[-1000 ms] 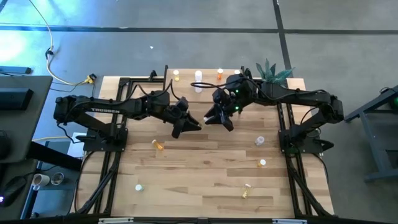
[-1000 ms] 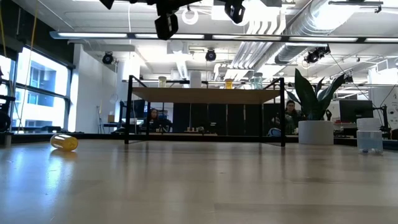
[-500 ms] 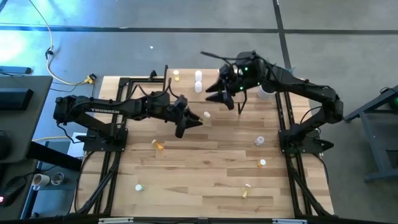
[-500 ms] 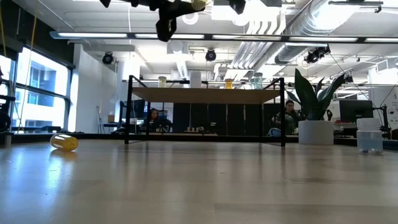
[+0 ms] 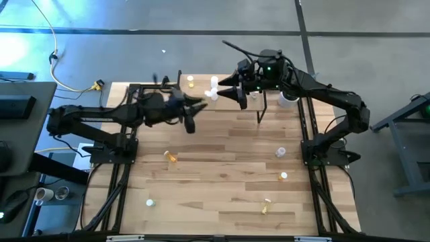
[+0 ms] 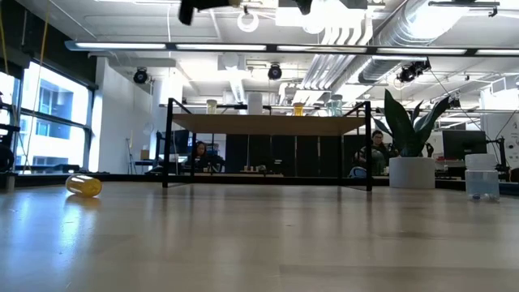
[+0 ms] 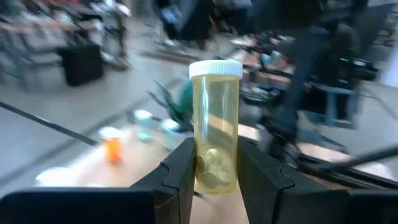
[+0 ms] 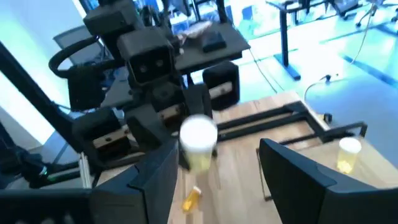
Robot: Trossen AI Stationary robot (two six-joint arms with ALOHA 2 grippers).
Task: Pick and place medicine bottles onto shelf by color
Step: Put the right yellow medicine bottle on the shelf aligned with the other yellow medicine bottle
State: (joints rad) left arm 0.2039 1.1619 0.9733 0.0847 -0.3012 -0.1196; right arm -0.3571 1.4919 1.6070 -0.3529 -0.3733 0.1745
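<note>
Wood counter (image 6: pixel 259 243) runs level to the far edge. Shelf (image 6: pixel 268 123) stands at the far side on thin black legs, with small bottles (image 6: pixel 298 109) in a row on top. Yellow bottle (image 6: pixel 83 186) lies on its side toward the left edge. Potted plant (image 6: pixel 412 154) and a clear bottle (image 6: pixel 482 183) stand toward the right edge. Dark arm parts (image 6: pixel 199 8) overhead. Two people (image 6: pixel 199 154) seated beyond the counter.

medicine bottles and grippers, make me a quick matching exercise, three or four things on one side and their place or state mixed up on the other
Things:
1. left gripper
2. right gripper
3. yellow bottle
4. potted plant

Places or states:
a. lying on its side on the table
b. open, holding nothing
c. standing beside the shelf
d. shut on a pale yellow bottle with a white cap

Pairs: 1-d, 2-b, 3-a, 4-c
</note>
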